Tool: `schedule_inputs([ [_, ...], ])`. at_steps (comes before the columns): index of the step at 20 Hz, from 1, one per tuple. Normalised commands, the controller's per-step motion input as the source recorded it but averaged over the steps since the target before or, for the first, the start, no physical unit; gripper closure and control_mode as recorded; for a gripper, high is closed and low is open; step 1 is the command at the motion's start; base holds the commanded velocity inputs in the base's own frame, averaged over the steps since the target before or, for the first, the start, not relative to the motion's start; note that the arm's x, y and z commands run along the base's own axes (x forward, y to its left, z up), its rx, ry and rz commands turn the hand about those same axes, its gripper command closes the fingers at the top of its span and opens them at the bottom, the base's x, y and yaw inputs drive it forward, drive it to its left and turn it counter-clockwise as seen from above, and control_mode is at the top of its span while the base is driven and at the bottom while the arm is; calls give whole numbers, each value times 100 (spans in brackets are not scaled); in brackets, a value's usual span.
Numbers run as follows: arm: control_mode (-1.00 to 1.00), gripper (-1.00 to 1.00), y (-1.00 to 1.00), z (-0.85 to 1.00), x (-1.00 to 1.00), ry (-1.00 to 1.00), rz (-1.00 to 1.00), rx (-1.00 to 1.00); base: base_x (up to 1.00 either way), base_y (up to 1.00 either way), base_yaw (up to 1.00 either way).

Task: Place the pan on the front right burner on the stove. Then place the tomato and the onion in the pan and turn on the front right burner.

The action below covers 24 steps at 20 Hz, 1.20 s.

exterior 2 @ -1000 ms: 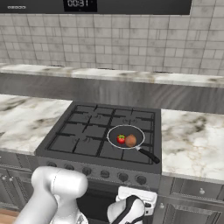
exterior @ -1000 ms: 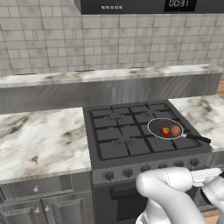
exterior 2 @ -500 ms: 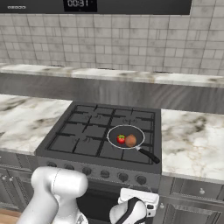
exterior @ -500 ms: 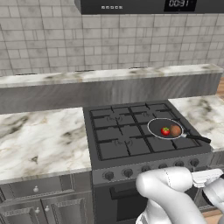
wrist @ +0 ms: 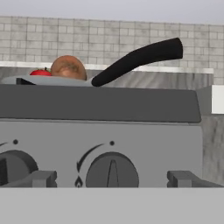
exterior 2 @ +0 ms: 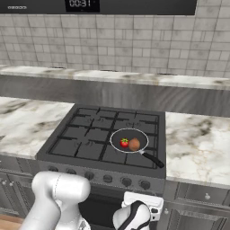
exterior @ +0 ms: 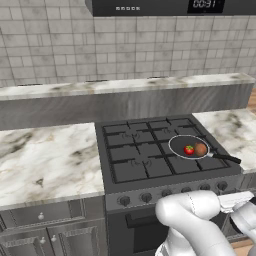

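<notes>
The wide-open tool [wrist: 112, 178] straddles the round dark rightmost knob [wrist: 112, 171]; closing off-centre toward three o'clock risks slipping.

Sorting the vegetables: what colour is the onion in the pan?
Dull reddish-brown; the onion shows best in the hand view.

The pan [exterior: 188, 147] sits on the stove's [exterior: 150, 165] front right burner, holding tomato [exterior: 189, 150] and onion [exterior: 201, 149].

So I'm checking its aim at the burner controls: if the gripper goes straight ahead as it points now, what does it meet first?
Most likely the knob centred between the open gripper's fingertips, on the stove front; how far off it is can't be judged.
</notes>
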Motion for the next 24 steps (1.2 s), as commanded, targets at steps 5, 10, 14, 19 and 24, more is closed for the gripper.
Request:
schedule_inputs([
  [5,-100,-100,0,0,5,0,0,0,0,0,0],
  [10,-100,-100,0,0,9,0,0,0,0,0,0],
  [14,-100,-100,0,0,10,0,0,0,0,0,0],
  [19,-100,-100,0,0,12,0,0,0,0,0,0],
  [24,-100,-100,0,-6,8,0,0,0,0,0,0],
])
